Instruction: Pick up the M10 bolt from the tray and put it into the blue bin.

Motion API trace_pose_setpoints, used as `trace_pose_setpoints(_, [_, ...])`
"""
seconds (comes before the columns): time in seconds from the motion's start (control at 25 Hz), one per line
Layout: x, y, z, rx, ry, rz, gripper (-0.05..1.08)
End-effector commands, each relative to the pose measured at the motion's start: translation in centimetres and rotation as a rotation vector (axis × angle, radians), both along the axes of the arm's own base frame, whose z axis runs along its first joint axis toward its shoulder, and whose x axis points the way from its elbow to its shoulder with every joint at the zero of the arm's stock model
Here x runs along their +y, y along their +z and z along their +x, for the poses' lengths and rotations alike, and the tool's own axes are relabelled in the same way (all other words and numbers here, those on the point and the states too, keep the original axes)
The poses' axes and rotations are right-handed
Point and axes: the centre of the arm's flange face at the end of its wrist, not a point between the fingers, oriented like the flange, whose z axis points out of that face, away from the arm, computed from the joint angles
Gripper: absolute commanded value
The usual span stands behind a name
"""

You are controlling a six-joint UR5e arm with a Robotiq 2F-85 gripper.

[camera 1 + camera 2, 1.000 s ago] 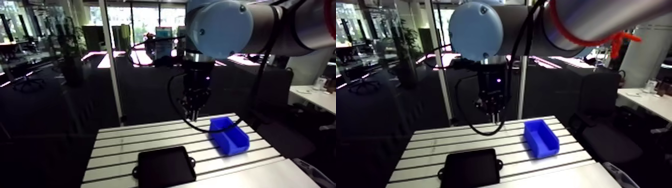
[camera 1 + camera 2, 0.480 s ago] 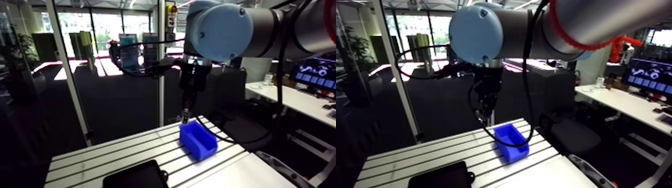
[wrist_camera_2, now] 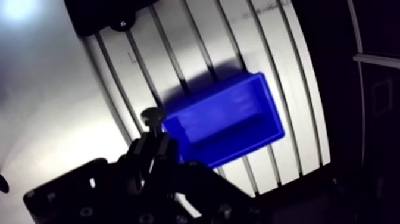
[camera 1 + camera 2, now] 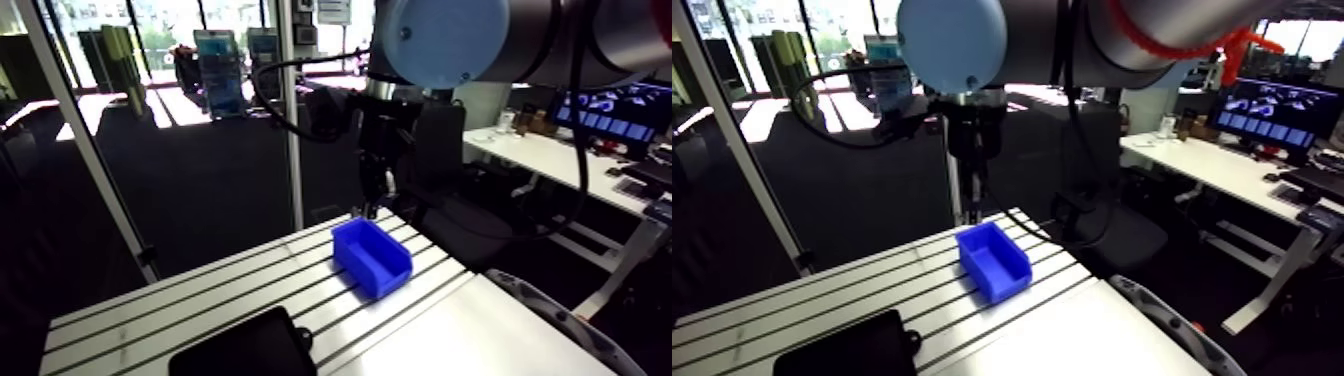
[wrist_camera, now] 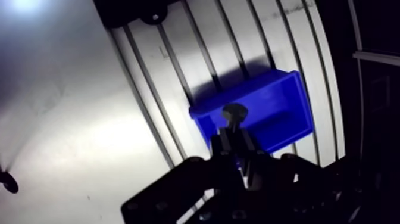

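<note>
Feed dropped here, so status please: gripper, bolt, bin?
Gripper shut on M10 bolt. Bolt aloft, roughly over blue bin, not yet dropped. Nothing seen blocking the bin.

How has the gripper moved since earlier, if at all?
Yes. Against the bin, the gripper has crossed from the tray side to over the bin's far end, shut on the bolt.

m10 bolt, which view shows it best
The wrist view: the bolt sits clamped in the pincer, its head clear against the blue bin. In the arm view the pincer is small, and the bolt cannot be made out.
</note>
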Motion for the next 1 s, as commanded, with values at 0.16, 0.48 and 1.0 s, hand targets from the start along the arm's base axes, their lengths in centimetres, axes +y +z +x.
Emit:
trace_pose_setpoints(0.16, [3.0,-0.1,-3.8,0.031,0.177,0.081,1.05])
trace_pose_setpoints(0.48, [4.7,-4.0,-5.6,-0.003,0.212,0.153,1.05])
trace_pose_setpoints(1.0, [5.2,-9.8,-6.9,-0.058,0.208,0.117,1.05])
